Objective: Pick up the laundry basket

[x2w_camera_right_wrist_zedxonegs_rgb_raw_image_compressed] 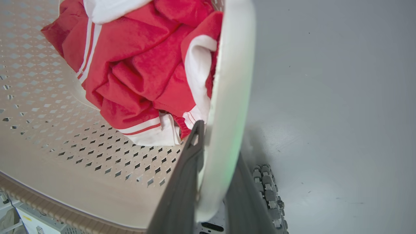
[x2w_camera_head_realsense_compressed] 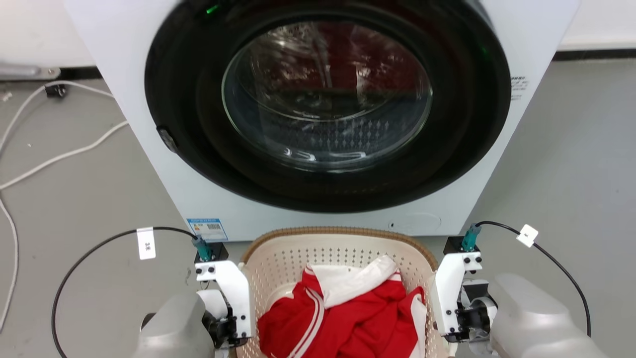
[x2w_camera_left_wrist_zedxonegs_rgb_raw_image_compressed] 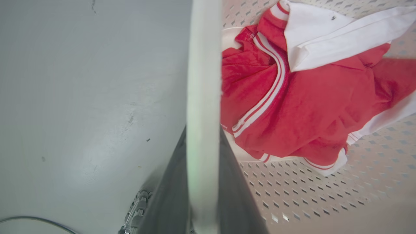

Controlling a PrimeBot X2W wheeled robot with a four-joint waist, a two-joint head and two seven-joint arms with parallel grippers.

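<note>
The laundry basket (x2w_camera_head_realsense_compressed: 338, 231) is cream perforated plastic with a brown woven-look rim, and it sits low in the head view in front of the washer. Red and white clothes (x2w_camera_head_realsense_compressed: 348, 313) lie inside it. My left gripper (x2w_camera_head_realsense_compressed: 233, 318) is at its left side and my right gripper (x2w_camera_head_realsense_compressed: 449, 313) at its right side. In the left wrist view, the left gripper (x2w_camera_left_wrist_zedxonegs_rgb_raw_image_compressed: 203, 136) has its dark fingers closed on the white left handle (x2w_camera_left_wrist_zedxonegs_rgb_raw_image_compressed: 203, 81). The right gripper (x2w_camera_right_wrist_zedxonegs_rgb_raw_image_compressed: 217, 146) clamps the white right handle (x2w_camera_right_wrist_zedxonegs_rgb_raw_image_compressed: 232, 81) the same way. Whether the basket touches the floor cannot be told.
A white front-loading washer (x2w_camera_head_realsense_compressed: 198, 199) with a closed dark glass door (x2w_camera_head_realsense_compressed: 328, 99) stands right behind the basket. White cables (x2w_camera_head_realsense_compressed: 59, 156) lie on the grey floor at the left. A ribbed wheel (x2w_camera_right_wrist_zedxonegs_rgb_raw_image_compressed: 269, 191) of my base shows under the right handle.
</note>
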